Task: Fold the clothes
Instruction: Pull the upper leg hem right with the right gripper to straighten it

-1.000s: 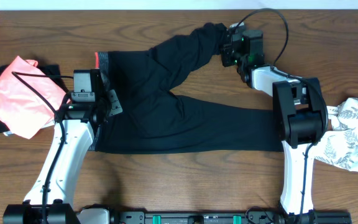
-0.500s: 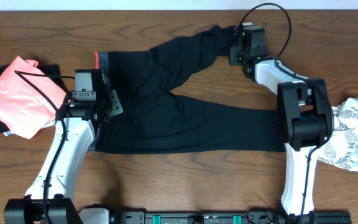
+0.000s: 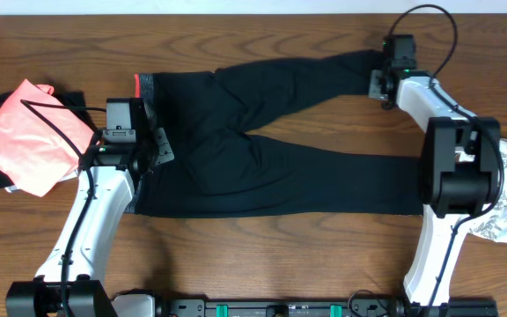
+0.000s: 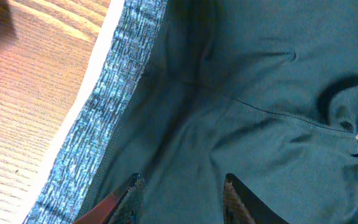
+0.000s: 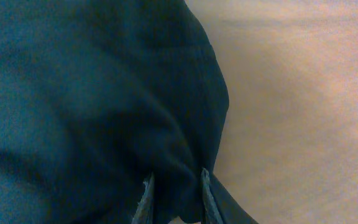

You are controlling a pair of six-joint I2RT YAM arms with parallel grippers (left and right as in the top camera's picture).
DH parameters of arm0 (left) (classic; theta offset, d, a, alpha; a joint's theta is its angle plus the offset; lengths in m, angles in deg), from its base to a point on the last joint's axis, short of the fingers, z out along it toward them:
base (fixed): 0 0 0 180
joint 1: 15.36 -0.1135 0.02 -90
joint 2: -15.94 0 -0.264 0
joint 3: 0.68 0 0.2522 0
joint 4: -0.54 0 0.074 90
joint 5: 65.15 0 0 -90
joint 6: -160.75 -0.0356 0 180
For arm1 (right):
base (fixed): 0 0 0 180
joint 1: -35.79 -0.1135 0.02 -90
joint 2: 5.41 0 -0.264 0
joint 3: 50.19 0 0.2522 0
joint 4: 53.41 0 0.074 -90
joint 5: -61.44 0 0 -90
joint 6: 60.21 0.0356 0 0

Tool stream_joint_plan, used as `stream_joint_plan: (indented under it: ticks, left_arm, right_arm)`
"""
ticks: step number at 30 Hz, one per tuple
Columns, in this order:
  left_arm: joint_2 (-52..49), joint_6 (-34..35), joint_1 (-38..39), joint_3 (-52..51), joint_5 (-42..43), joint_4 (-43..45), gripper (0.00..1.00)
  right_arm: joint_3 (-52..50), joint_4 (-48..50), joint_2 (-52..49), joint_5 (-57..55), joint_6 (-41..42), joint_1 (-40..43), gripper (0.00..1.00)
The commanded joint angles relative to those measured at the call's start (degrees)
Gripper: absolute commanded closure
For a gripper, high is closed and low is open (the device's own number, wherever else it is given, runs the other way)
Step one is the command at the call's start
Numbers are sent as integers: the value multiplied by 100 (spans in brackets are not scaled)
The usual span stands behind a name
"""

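Pinching black leggings (image 3: 262, 167) leg end: right gripper (image 5: 174, 196); left gripper (image 4: 180, 196) over fabric, waistband (image 4: 98, 118) to its left, grip cannot be told.

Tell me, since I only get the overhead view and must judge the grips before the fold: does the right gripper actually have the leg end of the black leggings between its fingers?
Observer: Yes. The right wrist view shows the right gripper closed on a bunched fold of the black leggings, right at the cloth's edge beside bare table.
Operator: And the left gripper at the waist end?
Observer: In the left wrist view the left gripper has its fingers apart, with black cloth lying between them just inside the grey waistband. I cannot tell whether it is pinching that cloth.
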Motion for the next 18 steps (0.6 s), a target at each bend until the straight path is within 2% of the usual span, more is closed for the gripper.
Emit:
stream_joint_plan:
  ticks: [1, 14, 17, 18]
  left_arm:
    - [-42, -57, 13, 35, -7, 2, 58]
    - [-42, -57, 13, 35, -7, -17, 58]
    - [-42, -57, 13, 28, -7, -17, 58]
    - [-42, -57, 13, 28, -7, -17, 58]
  right_arm:
    - [-428, -487, -372, -614, 295, 293, 77]
    - [-428, -798, 802, -1202, 308, 623, 71]
    - [-428, -826, 1016, -1200, 308, 623, 66]
    - [-428, -828, 1069, -1202, 306, 623, 60]
